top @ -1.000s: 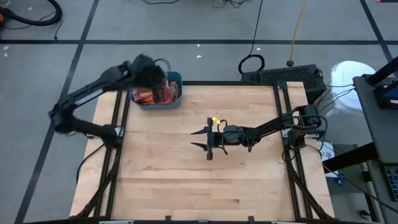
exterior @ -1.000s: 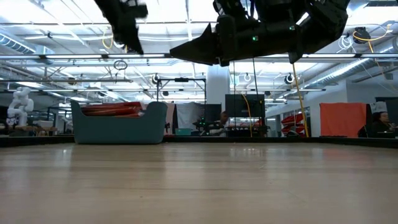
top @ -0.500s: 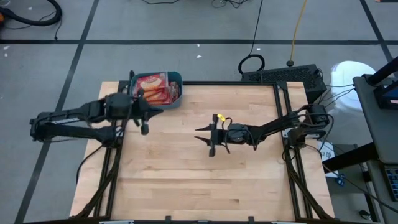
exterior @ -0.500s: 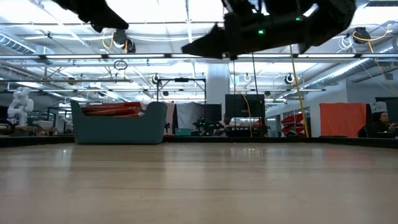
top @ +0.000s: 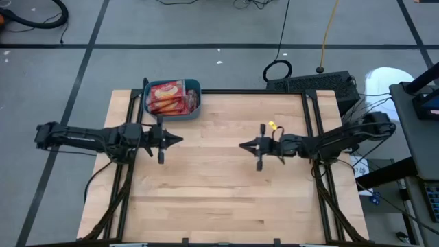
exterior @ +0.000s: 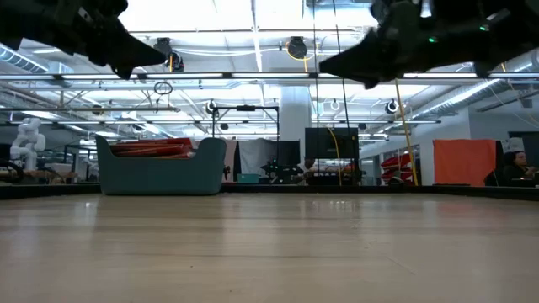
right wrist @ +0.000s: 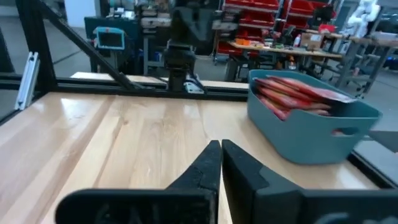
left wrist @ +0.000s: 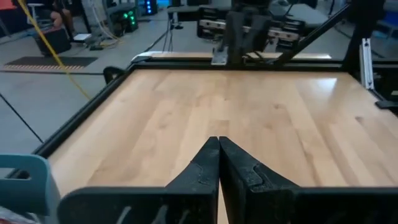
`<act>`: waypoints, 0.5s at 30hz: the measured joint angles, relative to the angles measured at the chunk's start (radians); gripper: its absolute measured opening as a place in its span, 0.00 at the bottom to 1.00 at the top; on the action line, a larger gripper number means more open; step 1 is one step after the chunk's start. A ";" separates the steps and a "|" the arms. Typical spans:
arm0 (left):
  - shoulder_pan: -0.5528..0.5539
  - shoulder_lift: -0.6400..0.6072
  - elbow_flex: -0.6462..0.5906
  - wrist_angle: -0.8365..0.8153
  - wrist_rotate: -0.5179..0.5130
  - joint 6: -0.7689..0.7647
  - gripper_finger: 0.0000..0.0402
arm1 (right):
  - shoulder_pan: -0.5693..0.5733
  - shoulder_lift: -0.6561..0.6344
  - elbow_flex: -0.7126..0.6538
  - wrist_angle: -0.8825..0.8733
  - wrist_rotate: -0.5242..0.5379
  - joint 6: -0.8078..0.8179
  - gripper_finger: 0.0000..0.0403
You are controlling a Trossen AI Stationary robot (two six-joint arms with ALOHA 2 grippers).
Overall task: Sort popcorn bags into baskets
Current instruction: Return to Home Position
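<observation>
Both jaws pressed together, empty: left gripper (top: 180, 139) over table (top: 206, 192) left side, right gripper (top: 241, 145) right of centre. Popcorn bags (top: 168, 98) fill teal basket (top: 195, 86), far-left corner.

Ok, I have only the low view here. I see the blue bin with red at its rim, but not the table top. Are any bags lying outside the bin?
Observer: No. From above, the bags all lie inside the bin, at the far left corner of the table. None lies on the table itself.
Operator: And are the end effectors open?
Observer: The wrist views show the left end effector and the right end effector both shut, holding nothing.
Operator: Where are they over the table?
Observer: The left one is by the left edge, on the near side of the bin. The right one is right of centre. Their tips point toward each other.
</observation>
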State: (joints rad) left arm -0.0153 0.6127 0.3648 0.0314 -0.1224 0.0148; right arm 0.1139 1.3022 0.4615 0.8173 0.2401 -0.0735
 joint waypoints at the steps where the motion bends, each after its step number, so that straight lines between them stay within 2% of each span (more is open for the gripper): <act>1: -0.009 0.000 -0.014 0.020 -0.007 -0.005 0.01 | 0.000 -0.027 -0.025 0.001 0.001 0.007 0.02; 7: -0.054 0.000 -0.056 0.032 -0.095 -0.037 0.02 | -0.003 -0.202 -0.174 0.003 0.002 0.005 0.00; 15: -0.085 0.000 -0.100 0.051 -0.105 -0.046 0.02 | -0.003 -0.396 -0.368 0.069 -0.001 -0.001 0.00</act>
State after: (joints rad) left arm -0.1006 0.6128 0.2644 0.0820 -0.2279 -0.0314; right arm 0.1104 0.9064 0.0936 0.8864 0.2394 -0.0748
